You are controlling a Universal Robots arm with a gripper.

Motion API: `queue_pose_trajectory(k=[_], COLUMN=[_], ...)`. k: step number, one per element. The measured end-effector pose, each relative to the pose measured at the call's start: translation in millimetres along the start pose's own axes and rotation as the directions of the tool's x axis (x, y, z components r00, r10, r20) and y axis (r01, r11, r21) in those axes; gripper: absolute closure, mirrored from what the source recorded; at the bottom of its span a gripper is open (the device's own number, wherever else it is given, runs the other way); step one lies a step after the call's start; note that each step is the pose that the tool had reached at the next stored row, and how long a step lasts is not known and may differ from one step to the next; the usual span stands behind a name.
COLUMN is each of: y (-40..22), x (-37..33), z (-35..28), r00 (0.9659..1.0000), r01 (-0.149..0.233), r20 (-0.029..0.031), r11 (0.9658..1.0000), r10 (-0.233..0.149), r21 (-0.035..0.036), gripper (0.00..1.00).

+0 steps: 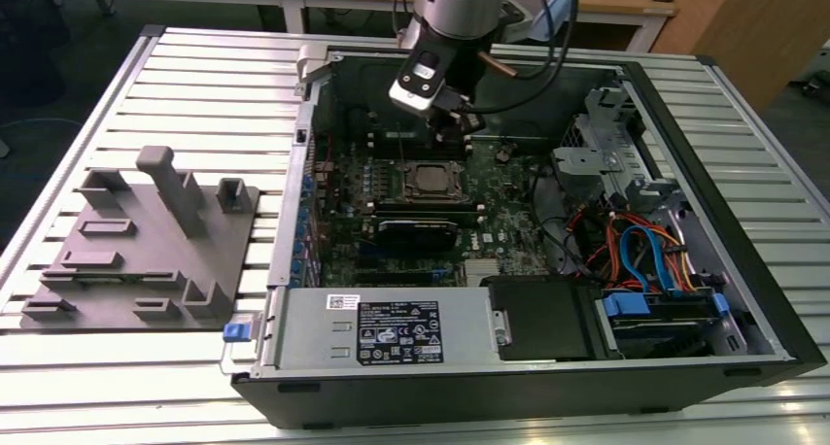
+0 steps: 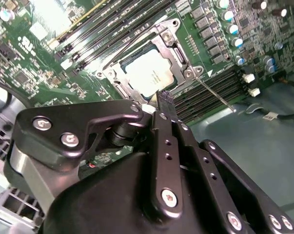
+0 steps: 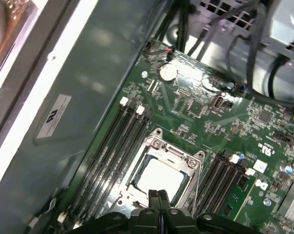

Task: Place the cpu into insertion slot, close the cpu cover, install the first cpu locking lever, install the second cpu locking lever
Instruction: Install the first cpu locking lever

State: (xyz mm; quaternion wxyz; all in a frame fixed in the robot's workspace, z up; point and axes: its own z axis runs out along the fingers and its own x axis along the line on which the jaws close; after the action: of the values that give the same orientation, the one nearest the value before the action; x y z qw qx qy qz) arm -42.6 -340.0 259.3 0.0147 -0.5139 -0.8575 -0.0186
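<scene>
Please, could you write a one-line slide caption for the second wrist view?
Shut hand poised beside the cpu cover, which lies closed over the cpu on the green motherboard.

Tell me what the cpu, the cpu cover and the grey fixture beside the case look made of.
The cpu: dull silver-grey metal top, a soft even sheen. The cpu cover: bare sheet metal, likely steel, bright glints on its edges. The grey fixture: matte uniform grey, probably plastic, no shine.

Bright even light, mild glare, soft shadows.
</scene>
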Motion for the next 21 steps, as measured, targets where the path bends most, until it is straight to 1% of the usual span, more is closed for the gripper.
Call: queue_pose_trajectory(k=[2, 4, 6, 9, 11, 13, 15, 18, 21], y=[0.0, 0.0, 0.0, -0.1, -0.9, -7.2, -8.5, -8.8, -8.8], x=[0.0, 0.0, 0.0, 0.0, 0.5, 3.9, 4.6, 4.7, 4.7], z=[0.0, 0.0, 0.0, 0.0, 0.1, 0.1, 0.1, 0.3, 0.3], r00=[0.9996, 0.9983, 0.9963, 0.9922, 0.9909, 0.9902, 0.99, 0.9896, 0.9894], r01=[0.029, 0.058, 0.086, 0.125, 0.135, 0.14, 0.141, 0.144, 0.145], r20=[-0.0005, -0.0011, -0.0016, -0.0024, -0.0028, -0.0027, -0.0016, 0.0011, 0.002], r11=[0.9996, 0.9983, 0.9963, 0.9922, 0.9909, 0.9902, 0.99, 0.9896, 0.9894], r10=[-0.029, -0.058, -0.086, -0.125, -0.135, -0.14, -0.141, -0.144, -0.145], r21=[0.0013, 0.0025, 0.0037, 0.0054, 0.0057, 0.0058, 0.0046, 0.0008, -0.0005], gripper=[0.89, 0.89, 0.89, 0.89, 0.89, 0.89, 0.89, 0.89, 0.89])
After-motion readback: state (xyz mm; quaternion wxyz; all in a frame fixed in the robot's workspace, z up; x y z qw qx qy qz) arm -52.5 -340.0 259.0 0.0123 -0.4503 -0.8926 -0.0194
